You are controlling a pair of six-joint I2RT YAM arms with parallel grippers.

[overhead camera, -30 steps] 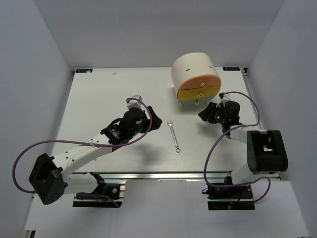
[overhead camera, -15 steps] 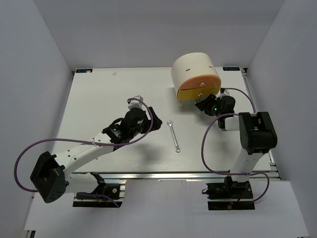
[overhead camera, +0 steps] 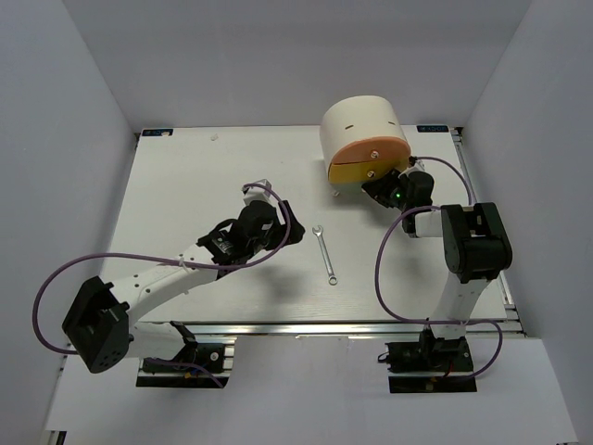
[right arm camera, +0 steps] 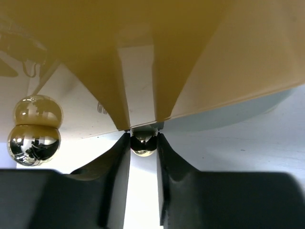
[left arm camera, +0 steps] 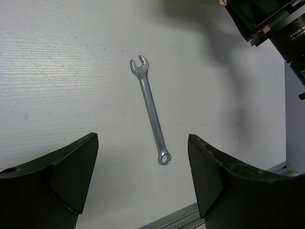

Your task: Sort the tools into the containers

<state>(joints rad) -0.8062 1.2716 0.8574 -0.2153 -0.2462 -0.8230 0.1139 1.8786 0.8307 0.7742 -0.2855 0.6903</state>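
The silver double-ended wrench [overhead camera: 325, 254] lies flat on the white table; in the left wrist view [left arm camera: 151, 114] it lies just ahead of the jaws. My left gripper [overhead camera: 289, 227] is open and empty, left of the wrench [left arm camera: 143, 139]. The beige drum box [overhead camera: 359, 125] stands at the back right with its orange-yellow drawer front [overhead camera: 371, 159] facing the arms. My right gripper [overhead camera: 375, 188] is shut on a small metal stud [right arm camera: 143, 142] at the lower edge of the drawer front [right arm camera: 214, 57]. No screwdrivers are in view.
A second shiny stud [right arm camera: 34, 138] sits left of the held one. The table's metal front rail [overhead camera: 324, 327] runs along the near edge. Purple cables loop off both arms. White walls enclose the table.
My right gripper has moved left and back from beside the box to the drawer front and closed on the stud. My left gripper has stayed where it was.
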